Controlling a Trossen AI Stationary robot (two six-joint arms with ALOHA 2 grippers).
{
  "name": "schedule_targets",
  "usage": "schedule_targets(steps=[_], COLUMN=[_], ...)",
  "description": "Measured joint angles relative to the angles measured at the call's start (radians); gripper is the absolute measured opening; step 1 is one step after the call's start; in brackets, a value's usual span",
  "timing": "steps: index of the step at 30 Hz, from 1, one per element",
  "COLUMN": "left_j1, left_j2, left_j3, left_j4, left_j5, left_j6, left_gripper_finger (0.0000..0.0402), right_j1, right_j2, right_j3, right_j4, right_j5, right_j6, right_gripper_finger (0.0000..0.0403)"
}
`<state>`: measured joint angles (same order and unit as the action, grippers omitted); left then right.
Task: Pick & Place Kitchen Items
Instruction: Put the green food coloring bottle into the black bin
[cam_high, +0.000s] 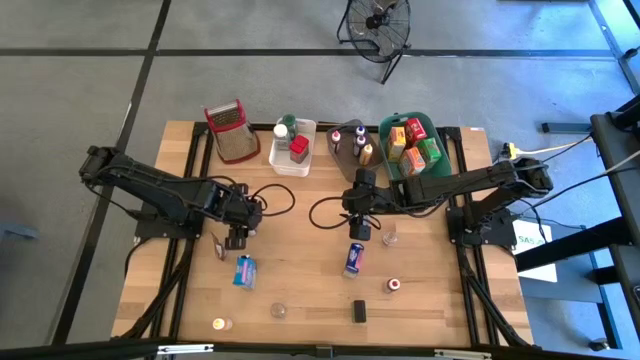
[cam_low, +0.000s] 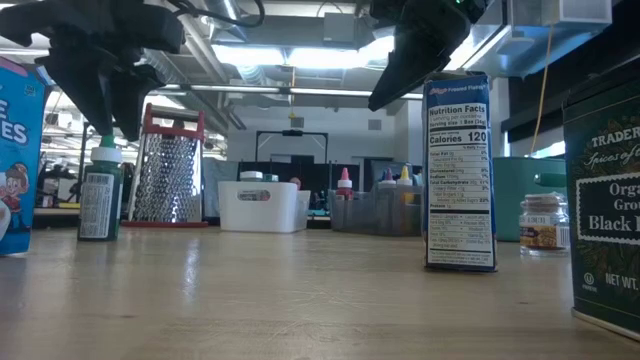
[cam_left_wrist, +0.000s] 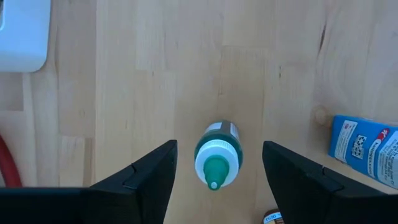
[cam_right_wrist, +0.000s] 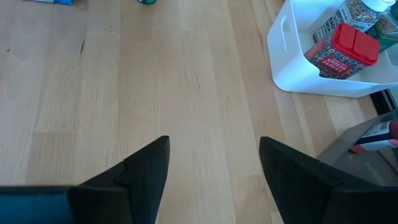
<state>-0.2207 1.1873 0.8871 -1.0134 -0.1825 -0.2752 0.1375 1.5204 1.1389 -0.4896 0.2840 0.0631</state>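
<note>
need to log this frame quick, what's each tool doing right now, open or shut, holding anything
Left tool: open, empty, poised over the green-capped bottle.
Right tool: open, empty, above bare table.

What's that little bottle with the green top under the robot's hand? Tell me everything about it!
The little green-capped bottle stands upright on the wooden table. It has a pointed green nozzle on a white collar, and a label full of small print wraps around its body. The left hand hangs right above it, fingers open on either side, not touching. A blue box lies nearby, apart from it.
</note>
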Motion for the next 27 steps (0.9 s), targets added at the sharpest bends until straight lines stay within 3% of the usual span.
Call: schedule_targets(steps=[10, 27], left_j1=[0.0, 0.0], left_j2=[-0.001, 0.0], left_j3=[-0.005, -0.16], left_j4=[0.005, 0.125], left_j5=[0.012, 0.039], left_j6=[-0.004, 0.024], left_gripper_finger=[0.0233, 0.0233], right_j1=[0.0, 0.0], right_j2=[0.0, 0.0], right_j3=[0.0, 0.0], right_j4=[0.0, 0.0], right_j5=[0.0, 0.001], right_j6=[0.0, -0.012], right_gripper_finger=[0.025, 0.025])
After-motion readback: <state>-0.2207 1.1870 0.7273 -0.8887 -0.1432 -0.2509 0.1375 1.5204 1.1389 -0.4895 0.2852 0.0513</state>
